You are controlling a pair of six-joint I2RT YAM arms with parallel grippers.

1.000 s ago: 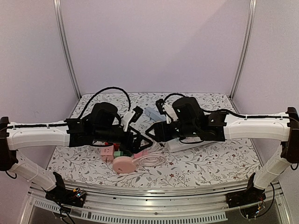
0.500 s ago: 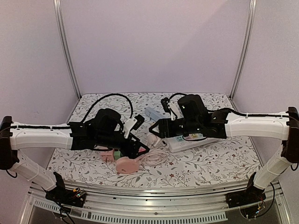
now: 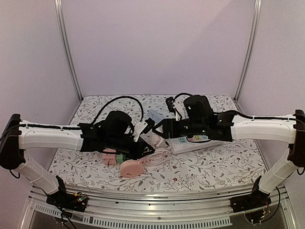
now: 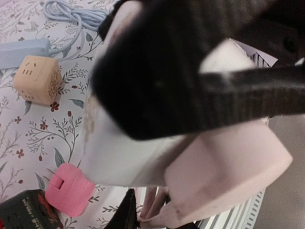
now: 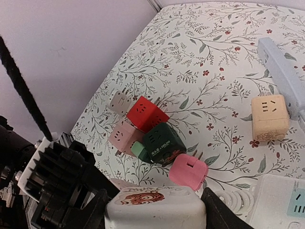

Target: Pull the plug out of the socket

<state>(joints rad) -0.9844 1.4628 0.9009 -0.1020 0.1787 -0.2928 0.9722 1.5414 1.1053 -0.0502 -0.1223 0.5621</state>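
Well above the floral table (image 5: 200, 57), our right gripper (image 5: 155, 210) pinching the white socket cube (image 5: 143, 196); our left gripper's (image 3: 146, 148) jaws unreadable.

Tabletop (image 5: 224, 33) cloth matt, floral print. White socket block (image 5: 155, 212) smooth plastic; red cube (image 5: 145, 114) behind it plastic, slight sheen.

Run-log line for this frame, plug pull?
right gripper: shut on white socket block with cartoon sticker | left gripper: at pale pink plug, grip unclear | plug: not yet off
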